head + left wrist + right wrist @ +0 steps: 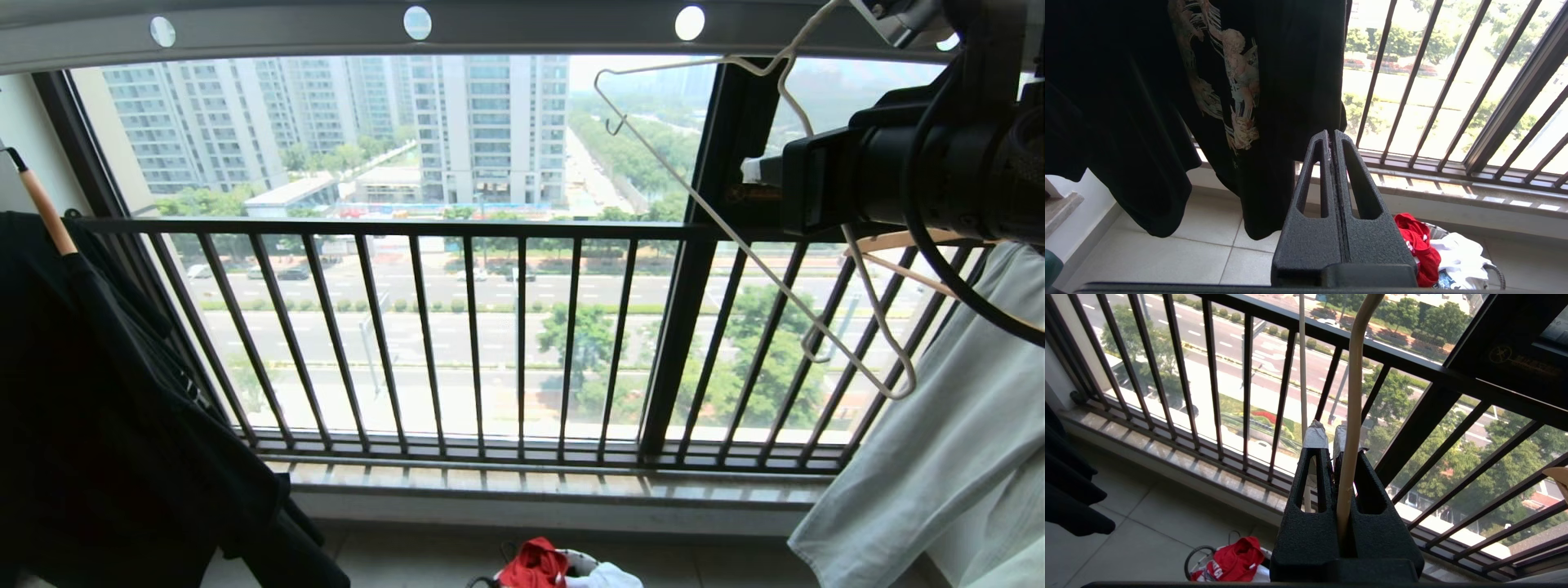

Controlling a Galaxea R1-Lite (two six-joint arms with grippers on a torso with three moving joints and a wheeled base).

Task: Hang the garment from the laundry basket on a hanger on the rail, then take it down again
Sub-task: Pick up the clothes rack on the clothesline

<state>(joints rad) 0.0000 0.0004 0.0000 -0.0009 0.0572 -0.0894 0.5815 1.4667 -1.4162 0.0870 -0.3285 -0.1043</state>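
Balcony w/ black window railing (457, 343) across the far side, city street beyond. Grey rail (343, 28) w/ round pale holes runs left-right overhead.

Right gripper (1331, 435), raised high at upper right in the head view, is pinched on the thin cream hanger (735, 237); the wire passes between its pressed-together fingers. The hanger hangs tilted, not level: its long axis slants from upper left to lower right, one end up near the rail w/ a small notch hook, the other end low by the railing at right. Its long hook curves up toward the rail at top right; can't tell if it sits on the rail.

Red garment (535, 563) lies bunched in the basket (1194, 559) on the floor tiles, near centre, below the railing, w/ a white cloth (1457, 253) just beside it.

Left gripper (1333, 139) is low at left, fingers pressed together, holding nothing, near a hanging black tee (1241, 81). Pale grey garment (939, 457) hangs at right.
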